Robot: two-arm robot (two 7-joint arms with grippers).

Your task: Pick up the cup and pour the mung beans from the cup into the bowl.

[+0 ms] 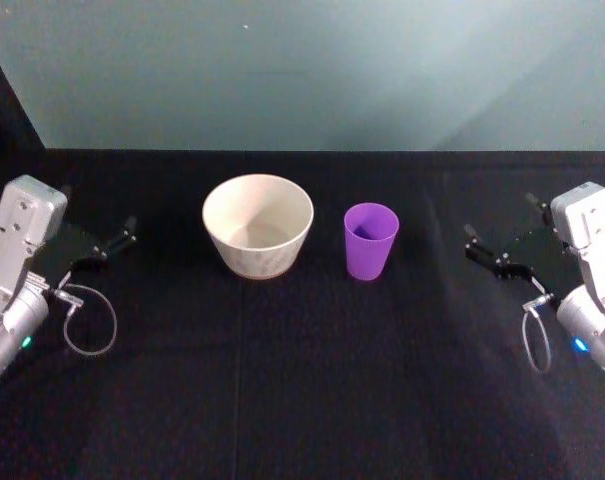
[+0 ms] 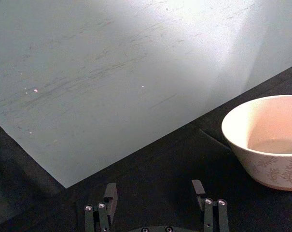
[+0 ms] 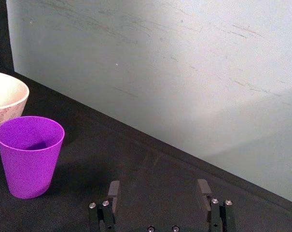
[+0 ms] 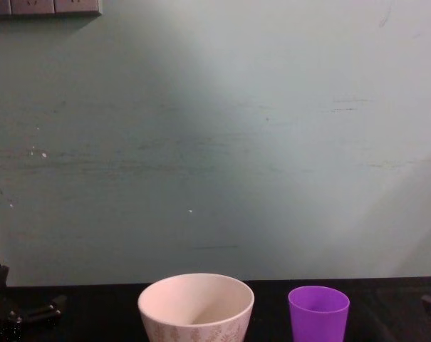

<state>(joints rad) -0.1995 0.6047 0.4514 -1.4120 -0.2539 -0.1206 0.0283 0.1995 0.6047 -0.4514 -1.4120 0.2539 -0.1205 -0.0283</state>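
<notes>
Both arms sit out at the counter (image 1: 302, 380) edges. L claw (image 2: 154, 188) is spread and holds nothing, R claw (image 3: 158, 186) likewise. The cup (image 1: 370, 241) stands upright mid-counter on the R side of the bowl (image 1: 257, 226), near it but not touching. The bowl looks empty. We can't make out beans inside the cup from these angles.

Risks as we judge them:
- The cup is light plastic w/ no handle and tapered. A fast or off-centre approach by the R claw could knock it over and scatter beans on the counter.
- The inner finger has to fit between cup and bowl, so it may bump the bowl.
- Too hard a pinch could flex the wall. Too soft, and the cup slips during tilt.
- Tilting before the lip is over the bowl rim means spill.
</notes>
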